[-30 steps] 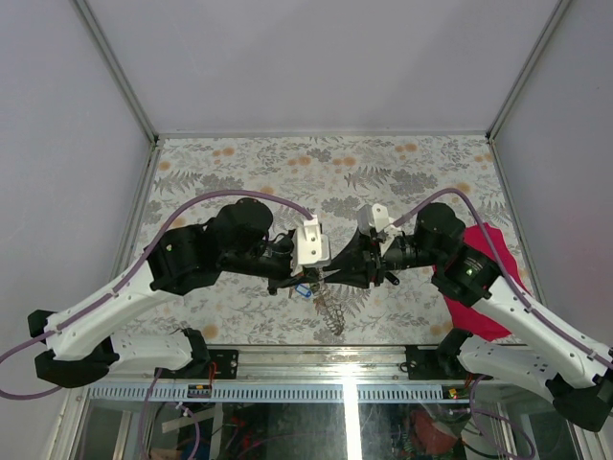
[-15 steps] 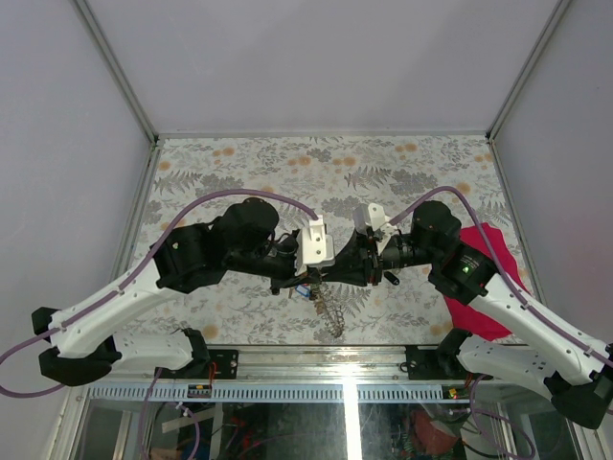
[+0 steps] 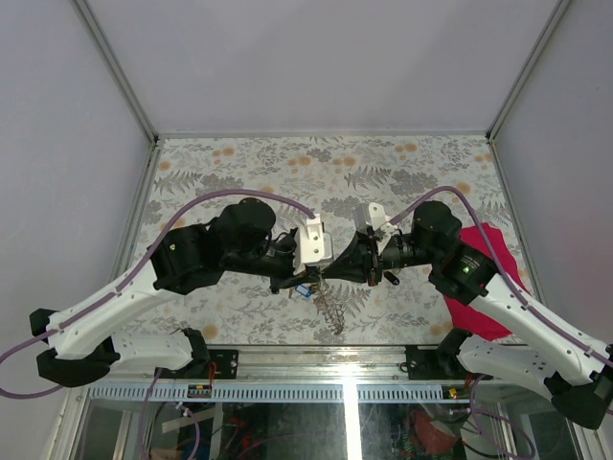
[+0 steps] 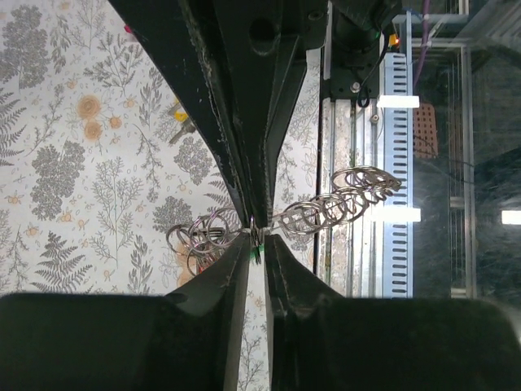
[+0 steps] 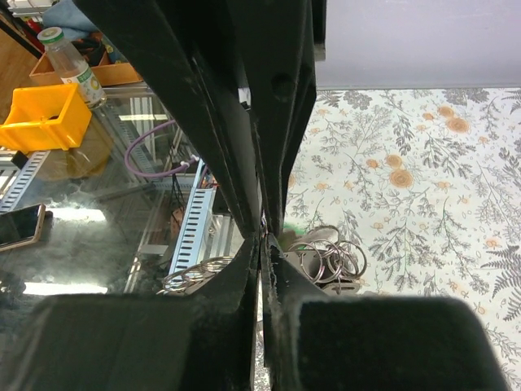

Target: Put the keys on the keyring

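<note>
Tip-to-tip handoff above the table (image 3: 383, 172): drop risk.
I am seeing the left gripper (image 4: 256, 243) pinching the keyring (image 4: 210, 230), with its chain (image 4: 342, 199) dangling. The right gripper (image 5: 261, 244) is clenched, on what I cannot tell. Any loosening or sideways tug is risking a slip.

The left claw (image 4: 256, 243) and right claw (image 5: 262, 244) meet tip to tip, so each bars the way straight ahead of the other. From their tips the keyring (image 4: 326, 210) trails its chain and bunched rings, filling the room beneath them and toward the near rail. Ahead of the left claw, on its far-wall side, a yellow key (image 4: 181, 116) lies on the desk (image 3: 316, 168). Beyond both claws the desk runs open to the far wall. A crimson cloth (image 3: 484, 283) lies well behind the right claw.
</note>
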You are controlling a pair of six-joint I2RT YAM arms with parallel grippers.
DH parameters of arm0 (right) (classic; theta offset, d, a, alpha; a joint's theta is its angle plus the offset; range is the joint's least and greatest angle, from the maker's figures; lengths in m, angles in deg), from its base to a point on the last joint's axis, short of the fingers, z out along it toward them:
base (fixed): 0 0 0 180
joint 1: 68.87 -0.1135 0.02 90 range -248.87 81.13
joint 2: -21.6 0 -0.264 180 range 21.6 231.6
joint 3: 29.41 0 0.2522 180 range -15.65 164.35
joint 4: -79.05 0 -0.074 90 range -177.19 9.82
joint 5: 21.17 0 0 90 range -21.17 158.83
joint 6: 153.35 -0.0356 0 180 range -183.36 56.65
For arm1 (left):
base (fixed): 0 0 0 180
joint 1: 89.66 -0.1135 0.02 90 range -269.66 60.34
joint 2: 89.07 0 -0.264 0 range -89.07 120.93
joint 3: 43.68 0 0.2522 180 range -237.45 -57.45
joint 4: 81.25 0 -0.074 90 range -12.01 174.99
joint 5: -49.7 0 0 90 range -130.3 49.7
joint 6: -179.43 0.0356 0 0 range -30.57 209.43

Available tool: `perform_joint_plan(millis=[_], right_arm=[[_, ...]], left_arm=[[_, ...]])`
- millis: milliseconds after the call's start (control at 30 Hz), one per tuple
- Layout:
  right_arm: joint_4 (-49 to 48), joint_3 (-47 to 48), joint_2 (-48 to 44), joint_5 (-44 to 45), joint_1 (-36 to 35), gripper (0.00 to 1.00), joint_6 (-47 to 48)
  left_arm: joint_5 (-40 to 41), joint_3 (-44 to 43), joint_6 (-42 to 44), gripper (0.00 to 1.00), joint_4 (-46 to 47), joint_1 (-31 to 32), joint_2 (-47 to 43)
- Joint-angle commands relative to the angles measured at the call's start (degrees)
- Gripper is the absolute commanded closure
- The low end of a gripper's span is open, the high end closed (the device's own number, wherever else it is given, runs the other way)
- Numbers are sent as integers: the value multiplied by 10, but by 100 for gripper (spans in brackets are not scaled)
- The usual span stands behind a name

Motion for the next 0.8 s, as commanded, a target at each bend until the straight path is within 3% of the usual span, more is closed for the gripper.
perform_joint_plan(millis=[0, 100, 400, 667, 767], right_arm=[[-24, 29, -22, 13, 0, 100, -6], [-20, 32, -26, 13, 0, 100, -5], [-34, 28, -35, 27, 0, 100, -14], [-47, 28, -41, 29, 0, 100, -24], [-49, 28, -41, 28, 0, 100, -26]], left_arm=[[-6, 12, -16, 81, 70, 2, -35], [-11, 23, -21, 75, 80, 2, -44], [-11, 33, -19, 71, 80, 2, -47], [-9, 48, -22, 71, 89, 2, -45], [-9, 48, -22, 76, 90, 2, -44]])
